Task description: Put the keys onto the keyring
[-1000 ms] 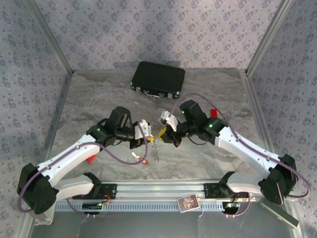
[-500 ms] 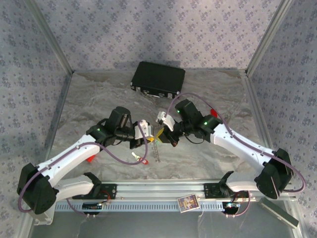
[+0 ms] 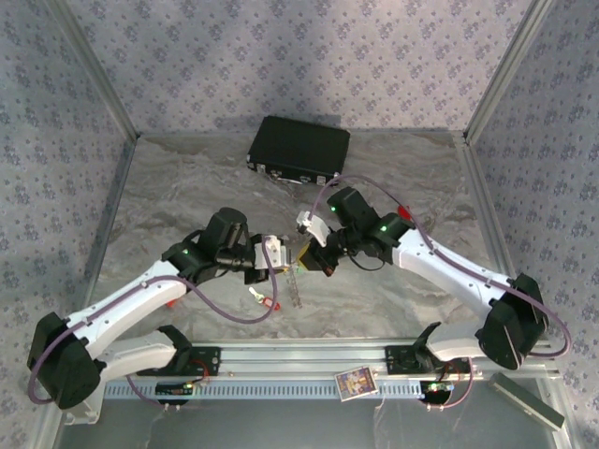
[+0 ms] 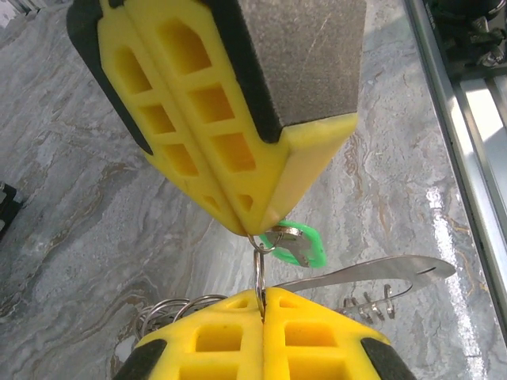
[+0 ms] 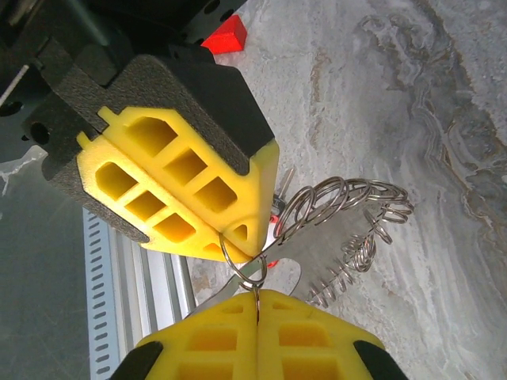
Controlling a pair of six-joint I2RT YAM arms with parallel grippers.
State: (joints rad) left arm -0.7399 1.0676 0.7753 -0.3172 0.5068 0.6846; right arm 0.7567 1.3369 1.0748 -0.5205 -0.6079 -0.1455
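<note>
My left gripper [image 3: 281,254] and right gripper [image 3: 310,254] meet tip to tip above the table's middle. In the left wrist view my left gripper [image 4: 263,294] is shut on the thin metal keyring [image 4: 258,279], seen edge-on. Facing it, the right gripper [image 4: 242,228] pinches a small metal ring that touches the keyring's top, with the green-tagged key [image 4: 309,244] hanging beside it. From the right wrist, my right gripper [image 5: 256,297] is shut, a thin ring held edge-on in its fingers, and the keyring [image 5: 224,255] loops out of the left gripper [image 5: 252,237]. The red-tagged key [image 3: 270,302] lies on the table below the left gripper.
A flat metal strip strung with several spare rings [image 5: 341,207] hangs under the grippers, above the marbled table [image 3: 187,187]. A black case [image 3: 299,150] stands at the back. Red blocks [image 3: 402,213] [image 5: 224,36] sit by the arms. A small card [image 3: 356,382] rests on the front rail.
The right gripper has come left and slightly down toward the left gripper, closing the gap. The left gripper has barely moved. Both stay shut.
</note>
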